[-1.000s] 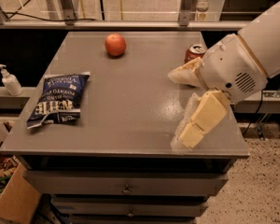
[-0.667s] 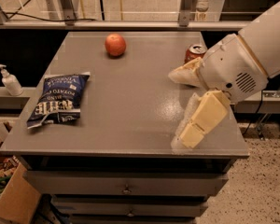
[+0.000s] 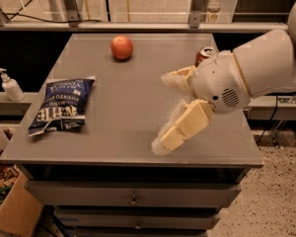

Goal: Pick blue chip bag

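Note:
The blue chip bag (image 3: pixel 62 105) lies flat on the left side of the grey table (image 3: pixel 133 93). It is dark navy with large white lettering and pale sealed ends. My gripper (image 3: pixel 163 112) hangs over the right half of the table, well to the right of the bag and not touching it. Its two cream fingers are spread wide apart and hold nothing: one fingertip (image 3: pixel 168 79) points left at mid table, the other (image 3: pixel 160 144) reaches toward the front edge.
A red apple (image 3: pixel 122 47) sits at the back of the table. A soda can (image 3: pixel 204 56) stands at the back right, partly behind my arm. A white pump bottle (image 3: pixel 10 85) stands on a ledge left of the table. A cardboard box (image 3: pixel 15 211) sits on the floor at front left.
My gripper and arm have shifted left over the table, toward the middle. The bag, apple and can have not moved.

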